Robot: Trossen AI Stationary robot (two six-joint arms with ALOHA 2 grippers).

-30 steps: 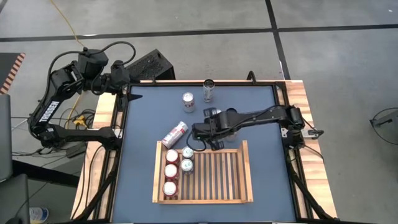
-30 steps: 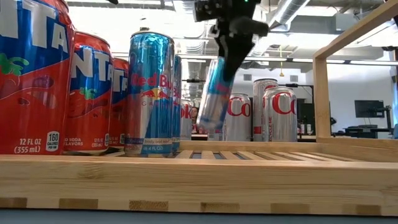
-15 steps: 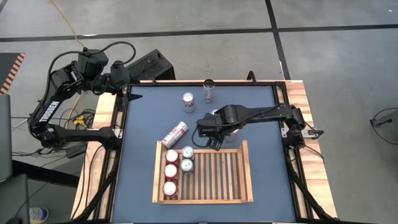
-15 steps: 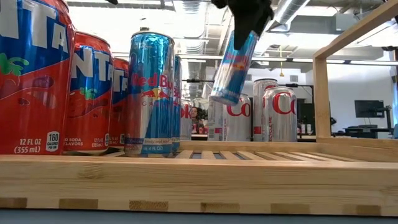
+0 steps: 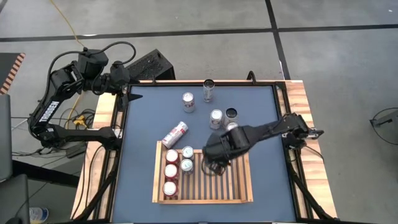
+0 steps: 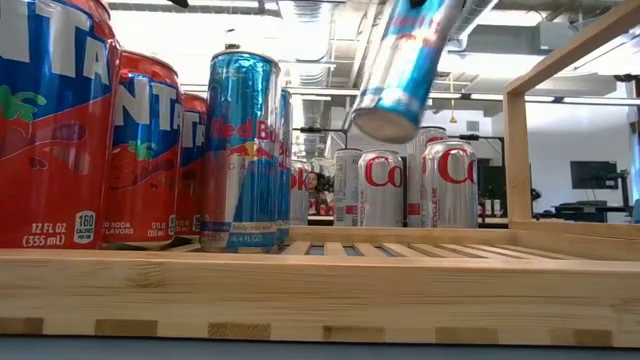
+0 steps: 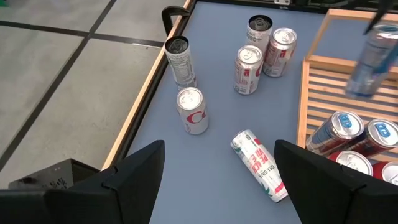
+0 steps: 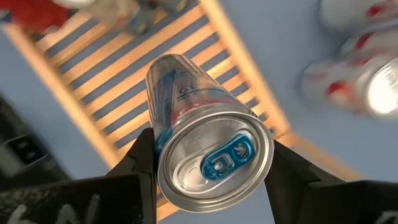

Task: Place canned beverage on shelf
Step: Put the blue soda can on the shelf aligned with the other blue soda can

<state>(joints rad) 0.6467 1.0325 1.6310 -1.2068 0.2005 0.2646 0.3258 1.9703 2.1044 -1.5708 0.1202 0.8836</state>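
A: Left arm parked off the table's far-left corner. Left gripper (image 7: 214,180) seen in its own wrist view, jaws standing apart, nothing held between them.

B: Loose cans on the blue table (image 5: 261,124)?

A: One Coke can (image 5: 188,102) upright near the far edge, a dark-topped can (image 5: 209,89) beside it at the rim. One can lying on its side (image 5: 175,133), just off the tray's far-left corner. Three more upright near the middle (image 5: 216,118), (image 5: 232,114).

B: Tray contents?

A: Tray (image 5: 239,196) toward the near side. Three red cans (image 5: 170,172) ranked along its left rim, two blue cans (image 5: 186,158) just beside them. Remaining slats bare.

B: Right arm?

A: Reached across from the right edge, over the tray's far rim. Right gripper (image 8: 208,149) closed on a blue can (image 8: 208,155), pinched at both sides near the top. Can tilted, held up in the air (image 6: 405,65), clear of the slats, next to the two blue cans already set down.
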